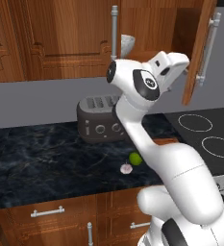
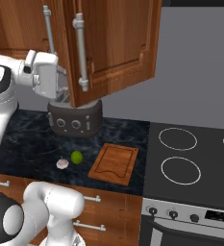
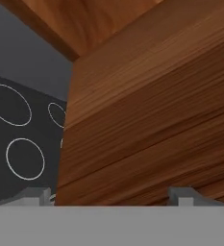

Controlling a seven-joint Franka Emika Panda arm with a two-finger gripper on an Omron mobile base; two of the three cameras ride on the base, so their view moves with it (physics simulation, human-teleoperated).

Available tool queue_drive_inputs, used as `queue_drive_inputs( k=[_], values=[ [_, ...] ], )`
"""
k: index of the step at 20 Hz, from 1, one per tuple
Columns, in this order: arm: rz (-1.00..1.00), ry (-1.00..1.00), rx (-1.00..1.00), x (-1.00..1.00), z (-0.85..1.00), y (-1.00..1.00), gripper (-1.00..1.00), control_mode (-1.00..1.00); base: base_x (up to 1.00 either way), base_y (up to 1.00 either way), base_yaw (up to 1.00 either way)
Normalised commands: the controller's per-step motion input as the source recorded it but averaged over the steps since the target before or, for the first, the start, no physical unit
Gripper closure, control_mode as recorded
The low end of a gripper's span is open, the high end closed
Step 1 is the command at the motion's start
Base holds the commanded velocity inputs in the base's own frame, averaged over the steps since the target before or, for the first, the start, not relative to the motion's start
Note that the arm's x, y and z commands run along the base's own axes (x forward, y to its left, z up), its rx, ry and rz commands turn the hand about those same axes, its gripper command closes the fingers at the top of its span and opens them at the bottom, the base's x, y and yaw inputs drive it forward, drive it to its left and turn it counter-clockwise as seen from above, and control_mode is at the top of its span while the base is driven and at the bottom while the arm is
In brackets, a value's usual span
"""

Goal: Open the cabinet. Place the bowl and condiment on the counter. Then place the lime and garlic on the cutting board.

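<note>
With its jaws spread wide beside the open cabinet (image 1: 198,53) door, the gripper (image 2: 60,86) should probably take the heavy-looking, slippery stone bowl (image 1: 127,44) by its rim.

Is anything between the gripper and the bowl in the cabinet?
No. The open cabinet door stands right in front of the open gripper; the bowl sits inside on the shelf, not behind that door.

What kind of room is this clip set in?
A rendered kitchen, by the look of it: a toaster on a dark marbled counter, a black stovetop beside it, and wooden wall cabinets overhead.
</note>
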Motion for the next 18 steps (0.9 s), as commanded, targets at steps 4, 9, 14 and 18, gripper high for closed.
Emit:
queue_drive_inputs(
  k=[4,9,14,18],
  values=[
    [-0.13,-0.03,0.00,-0.43,0.00,-0.51,-1.00,-1.00,0.00,0.00,0.00],
    [-0.12,-0.02,0.00,-0.37,0.00,-0.52,-1.00,-1.00,0.00,0.00,0.00],
    [-0.11,-0.01,0.00,-0.29,0.00,-0.50,-1.00,-1.00,0.00,0.00,0.00],
    [-0.10,-0.01,0.00,-0.25,0.01,-0.53,-1.00,-1.00,0.00,0.00,0.00]
  ],
)
